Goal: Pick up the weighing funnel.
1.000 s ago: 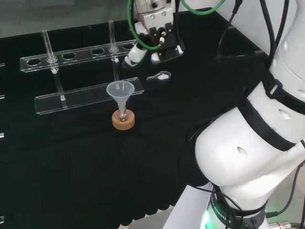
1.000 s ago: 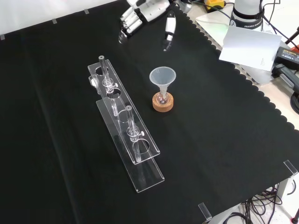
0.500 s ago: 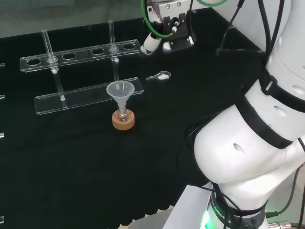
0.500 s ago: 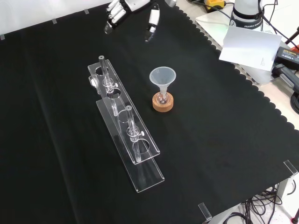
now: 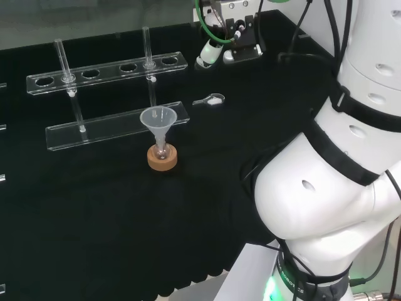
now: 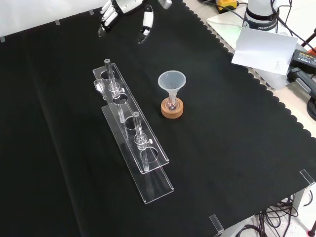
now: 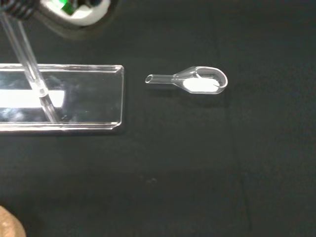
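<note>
Black cloth carries the weighing funnel (image 5: 212, 99), lying flat near the clear rack's (image 5: 119, 125) end, free to reach. My hand (image 6: 123, 6) hovers over it, empty. Its fingers (image 6: 106, 16) look relaxed and spread from the thumb, ready to close.

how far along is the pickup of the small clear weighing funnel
Nothing done yet: the small clear scoop-shaped weighing funnel lies untouched on the black cloth beside the end of the clear plastic rack. In hand: the black and white hand hovers above the cloth, open and empty. Left: lower, grasp, lift.
</note>
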`<act>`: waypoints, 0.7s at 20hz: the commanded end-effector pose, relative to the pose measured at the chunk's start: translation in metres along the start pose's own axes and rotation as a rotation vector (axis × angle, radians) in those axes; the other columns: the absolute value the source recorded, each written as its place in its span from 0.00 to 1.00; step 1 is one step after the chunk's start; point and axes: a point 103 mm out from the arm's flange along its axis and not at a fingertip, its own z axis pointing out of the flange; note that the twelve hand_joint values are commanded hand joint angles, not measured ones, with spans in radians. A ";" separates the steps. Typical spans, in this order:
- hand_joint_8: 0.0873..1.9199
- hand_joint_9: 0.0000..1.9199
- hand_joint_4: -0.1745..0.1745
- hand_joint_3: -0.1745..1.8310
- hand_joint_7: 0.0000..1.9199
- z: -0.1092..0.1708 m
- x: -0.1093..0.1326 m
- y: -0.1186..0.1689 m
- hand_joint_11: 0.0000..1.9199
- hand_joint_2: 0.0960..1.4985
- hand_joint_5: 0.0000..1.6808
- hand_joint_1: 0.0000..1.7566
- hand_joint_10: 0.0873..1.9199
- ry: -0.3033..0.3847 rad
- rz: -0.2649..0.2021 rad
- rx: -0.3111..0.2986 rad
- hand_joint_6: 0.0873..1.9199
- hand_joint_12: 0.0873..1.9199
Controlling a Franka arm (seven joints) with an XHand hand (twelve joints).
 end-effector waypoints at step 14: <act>0.34 0.27 0.37 0.35 0.14 0.048 -0.044 0.107 0.19 0.37 0.34 0.53 0.30 -0.042 0.001 0.079 0.00 0.68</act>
